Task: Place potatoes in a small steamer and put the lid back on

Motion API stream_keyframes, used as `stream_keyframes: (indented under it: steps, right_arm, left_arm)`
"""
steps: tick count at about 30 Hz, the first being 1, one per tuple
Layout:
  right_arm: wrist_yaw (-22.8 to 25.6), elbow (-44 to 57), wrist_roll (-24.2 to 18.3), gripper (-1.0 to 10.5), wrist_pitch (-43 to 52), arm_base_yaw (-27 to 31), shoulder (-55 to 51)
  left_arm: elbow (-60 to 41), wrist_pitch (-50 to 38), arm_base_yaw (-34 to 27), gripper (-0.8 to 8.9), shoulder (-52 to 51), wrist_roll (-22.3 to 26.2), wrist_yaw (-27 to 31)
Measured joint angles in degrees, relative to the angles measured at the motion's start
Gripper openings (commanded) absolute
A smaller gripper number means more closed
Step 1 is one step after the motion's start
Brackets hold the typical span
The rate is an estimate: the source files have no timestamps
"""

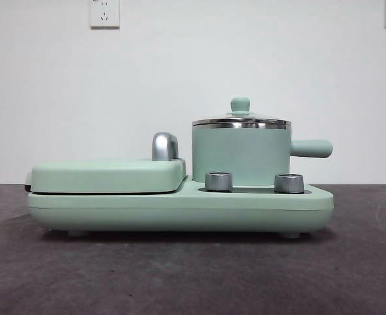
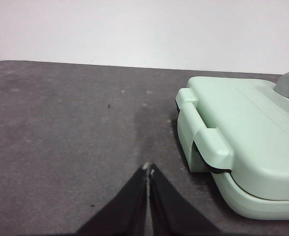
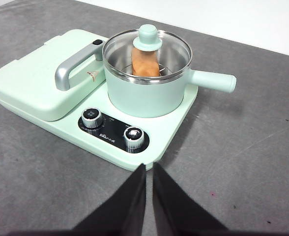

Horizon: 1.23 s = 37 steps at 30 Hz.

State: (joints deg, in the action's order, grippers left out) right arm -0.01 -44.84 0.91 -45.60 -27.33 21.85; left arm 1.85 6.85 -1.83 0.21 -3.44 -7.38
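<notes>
The mint-green steamer pot [image 1: 241,154] stands on the right of the cooker base, its side handle [image 1: 311,148] pointing right. The glass lid [image 3: 171,49] with its green knob [image 1: 240,105] sits on the pot. In the right wrist view the orange-brown potato [image 3: 145,63] shows through the lid, inside the pot [image 3: 147,93]. My right gripper [image 3: 149,168] is shut and empty, held back above the table in front of the cooker. My left gripper [image 2: 148,169] is shut and empty, low over the table beside the cooker's griddle end.
The flat mint-green griddle cover [image 1: 107,174] with a chrome handle [image 1: 165,146] takes the left half of the cooker base [image 1: 180,207]. Two steel dials [image 1: 218,181] [image 1: 289,183] face front. The table [image 1: 193,275] is dark grey. Wall sockets [image 1: 104,13] are behind.
</notes>
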Motion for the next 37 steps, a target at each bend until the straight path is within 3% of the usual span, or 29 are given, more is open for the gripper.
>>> stream_keyframes:
  steps: [19, 23, 27, 33, 37]
  right_arm:
    - [0.0, 0.0, 0.0, 0.2, 0.0, 0.0, 0.0]
    - [3.3, 0.9, -0.9, 0.2, 2.1, 0.5, -0.2]
    - [6.0, 10.6, -1.1, 0.2, 12.5, 5.2, -3.5]
    - [0.8, 32.0, -1.2, 0.2, 33.3, 14.2, -12.9]
    - [0.0, 40.7, -1.6, 0.2, 35.5, 20.2, -18.4]
  left_arm:
    - [0.0, 0.2, 0.0, 0.06, 0.0, 0.0, 0.0]
    - [0.0, 0.2, 0.0, 0.06, 0.0, 0.0, 0.0]
    - [0.0, 0.2, 0.0, 0.06, 0.0, 0.0, 0.0]
    - [0.0, 0.2, 0.0, 0.06, 0.0, 0.0, 0.0]
    - [0.0, 0.2, 0.0, 0.06, 0.0, 0.0, 0.0]
